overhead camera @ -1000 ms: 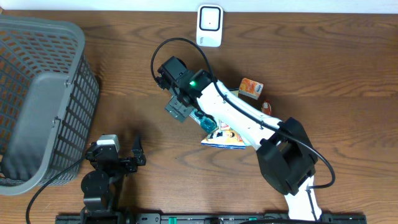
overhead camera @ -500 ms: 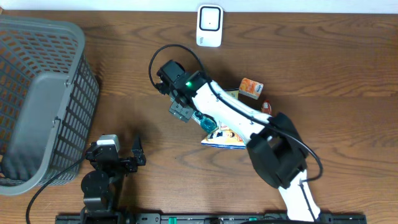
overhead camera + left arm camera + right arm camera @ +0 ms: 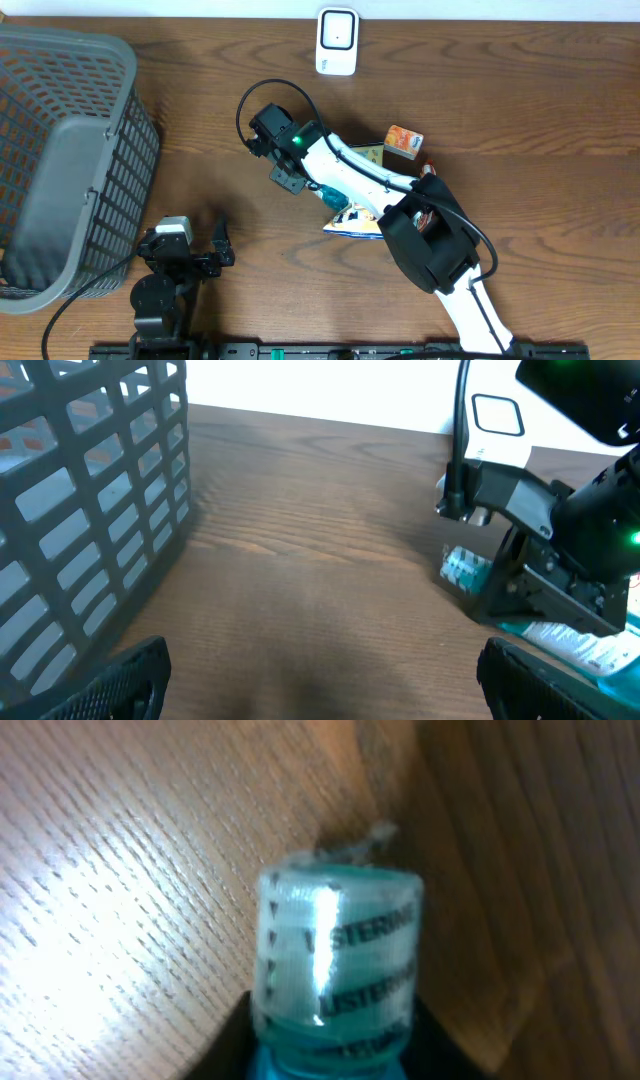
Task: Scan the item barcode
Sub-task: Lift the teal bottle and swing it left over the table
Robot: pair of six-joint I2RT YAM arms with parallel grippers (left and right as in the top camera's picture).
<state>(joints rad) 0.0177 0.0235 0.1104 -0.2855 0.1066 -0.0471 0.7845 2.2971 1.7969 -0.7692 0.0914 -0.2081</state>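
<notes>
Near the middle of the worktop (image 3: 200, 120), the right tool (image 3: 296, 180) is set low over a teal mouthwash bottle (image 3: 333, 195). In the right wrist view the bottle's wrapped cap fills the middle of the picture, the brand name being legible on the clear wrap, and dark finger surfaces (image 3: 238, 1038) are seen close against both sides of the bottle below the cap. The right tool therefore appears to be closed on the bottle, though the contact itself is partly cut off at the lower edge of that view. The bottle is still resting on the wood, not lifted. In the left wrist view the bottle's cap end is seen just beside the black body of the right tool.

The bottle is placed below and slightly left of the white scanner (image 3: 337, 40), well apart from it; the scanner is stood at the far edge of the worktop. A blue and yellow snack pouch (image 3: 352, 224) is partly covered by the right arm, and a small orange box (image 3: 404, 141) is seen just beyond the arm on its far side.

At the near left of the worktop, the left tool (image 3: 322, 678) is held wide open with nothing between its fingers, bare wood being seen in the gap. A grey mesh basket (image 3: 60, 150) is stood at the left edge, beside the left arm.
</notes>
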